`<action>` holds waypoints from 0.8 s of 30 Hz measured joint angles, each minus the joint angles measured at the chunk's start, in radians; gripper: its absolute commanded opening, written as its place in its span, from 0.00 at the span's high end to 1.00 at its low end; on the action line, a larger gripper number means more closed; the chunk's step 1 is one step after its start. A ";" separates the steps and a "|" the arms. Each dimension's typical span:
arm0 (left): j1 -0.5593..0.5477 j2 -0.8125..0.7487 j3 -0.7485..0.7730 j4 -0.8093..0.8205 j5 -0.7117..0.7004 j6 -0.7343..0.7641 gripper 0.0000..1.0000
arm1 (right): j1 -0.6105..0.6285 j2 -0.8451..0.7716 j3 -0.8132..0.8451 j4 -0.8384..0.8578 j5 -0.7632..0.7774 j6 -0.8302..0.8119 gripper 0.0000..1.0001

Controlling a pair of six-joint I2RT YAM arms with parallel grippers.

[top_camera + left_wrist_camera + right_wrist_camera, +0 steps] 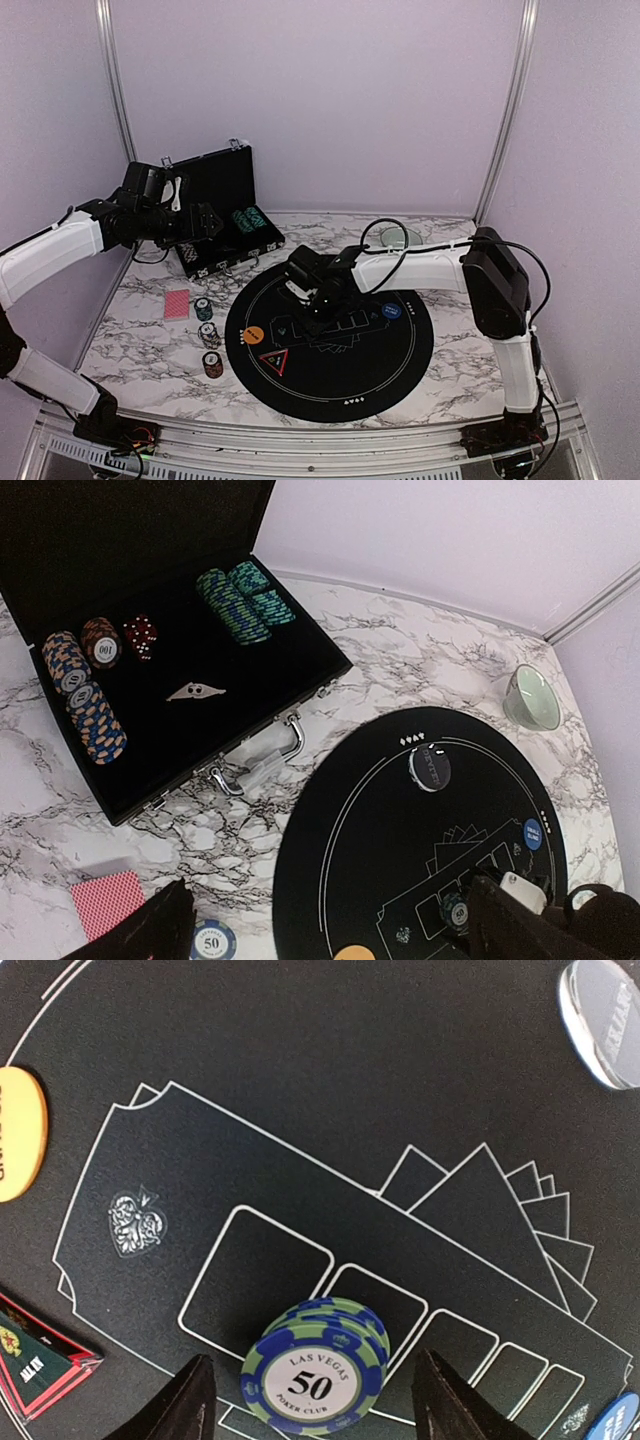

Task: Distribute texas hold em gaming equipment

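Jaws stood released on my left gripper (335,925) and right gripper (318,1392), the latter straddling a chip stack (315,1365) at bottom centre; I judged placement underway, needing a straight lift next.

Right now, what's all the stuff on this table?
hard case: one, black, open, back left.
chips in the case: several rows, green and blue-orange, inside.
dice: few, red, inside the case.
round mat: one, black, centre.
playing cards: one pile, pinkish-red, left of mat.
chip stacks: three, mixed colours, by mat's left edge.
50 chip stack: one, blue-green, on mat's middle.
button discs: three, orange, blue, whitish, on mat.
triangle marker: one, red-green, mat's near left.
bowl: one, pale green, behind mat.
left gripper: one, open, near the case.
right gripper: one, open, astride the 50 chip stack.
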 measured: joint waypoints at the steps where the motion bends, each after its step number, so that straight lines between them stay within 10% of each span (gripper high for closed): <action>1: 0.000 0.000 0.000 0.000 0.000 0.000 0.04 | -0.003 0.003 0.000 0.001 0.000 0.000 0.36; 24: 0.008 0.000 0.000 0.000 0.010 0.000 0.04 | -0.010 0.013 -0.017 0.018 -0.013 0.000 0.39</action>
